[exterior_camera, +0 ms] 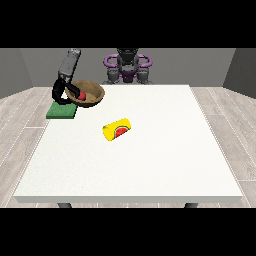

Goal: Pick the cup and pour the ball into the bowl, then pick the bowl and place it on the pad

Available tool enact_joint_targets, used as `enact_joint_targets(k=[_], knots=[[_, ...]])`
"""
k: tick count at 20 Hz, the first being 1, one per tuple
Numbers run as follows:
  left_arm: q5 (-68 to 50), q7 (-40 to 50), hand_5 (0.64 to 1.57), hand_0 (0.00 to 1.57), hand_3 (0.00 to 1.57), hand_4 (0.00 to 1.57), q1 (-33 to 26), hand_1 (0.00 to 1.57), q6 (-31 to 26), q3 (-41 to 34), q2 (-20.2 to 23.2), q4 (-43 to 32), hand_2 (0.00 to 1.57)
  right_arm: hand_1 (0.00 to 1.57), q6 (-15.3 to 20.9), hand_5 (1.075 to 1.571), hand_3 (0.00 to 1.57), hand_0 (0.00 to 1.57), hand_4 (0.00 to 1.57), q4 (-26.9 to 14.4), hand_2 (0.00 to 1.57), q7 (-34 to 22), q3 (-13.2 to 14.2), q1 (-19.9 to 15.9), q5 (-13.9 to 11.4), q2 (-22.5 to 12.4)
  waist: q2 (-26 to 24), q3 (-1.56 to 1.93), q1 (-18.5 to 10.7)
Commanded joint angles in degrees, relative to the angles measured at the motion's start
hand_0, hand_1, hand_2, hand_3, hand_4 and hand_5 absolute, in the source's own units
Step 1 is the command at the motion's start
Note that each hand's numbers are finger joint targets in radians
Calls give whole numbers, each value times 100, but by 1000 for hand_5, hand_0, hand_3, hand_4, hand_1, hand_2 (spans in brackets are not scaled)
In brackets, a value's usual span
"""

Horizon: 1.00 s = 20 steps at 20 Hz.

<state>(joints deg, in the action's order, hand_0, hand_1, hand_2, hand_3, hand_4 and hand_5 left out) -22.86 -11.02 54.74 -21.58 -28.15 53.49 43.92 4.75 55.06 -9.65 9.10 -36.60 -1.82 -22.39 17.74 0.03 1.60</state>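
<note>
The yellow cylindrical cup (pixel 116 129) with a watermelon picture, no readable writing, lies tipped on the white table (pixel 150 165), near the round brown wooden bowl (pixel 88 94). The black hand at the view's left (pixel 64 91) curls round the bowl's rim, partly hiding it; the red ball (pixel 80 94) sits inside, and the bowl overlaps the flat green pad (pixel 60 111).

Robot hand (pixel 61 92) gripping bowl (pixel 92 98) rim, ball (pixel 80 94) inside; cup (pixel 116 129) toppled
</note>
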Motion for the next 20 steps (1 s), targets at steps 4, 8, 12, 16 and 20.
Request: enact_joint_targets(k=[4,8,12,16,20], knots=[[-67,-18,1533,0,0,0,-95,0,171,-36,4,316,0,1571,-696,1532,1483,1571,1309,-688,1571,1090,549,117,210,-825,275,5,71],[-196,303,1536,0,0,0,97,0,132,-45,242,468,0,1571,-963,1537,1108,1571,1296,-1215,1571,1156,869,-181,463,-1046,370,6,-71],[-158,-6,1532,0,0,202,146,0,90,-115,444,556,0,1571,-1086,1551,779,1571,1293,-1454,1571,1379,1088,-444,581,-1309,898,4,-131],[-401,425,1537,0,0,49,215,0,221,-153,457,948,0,1571,-1213,1552,465,1571,1278,-2006,1571,1984,1178,-423,416,-1691,1069,10,-209],[-597,719,1528,0,0,0,-86,0,262,-67,172,1450,0,1571,-1406,1559,577,1571,1246,-2495,1571,2137,1276,-317,422,-1884,676,9,-339]])
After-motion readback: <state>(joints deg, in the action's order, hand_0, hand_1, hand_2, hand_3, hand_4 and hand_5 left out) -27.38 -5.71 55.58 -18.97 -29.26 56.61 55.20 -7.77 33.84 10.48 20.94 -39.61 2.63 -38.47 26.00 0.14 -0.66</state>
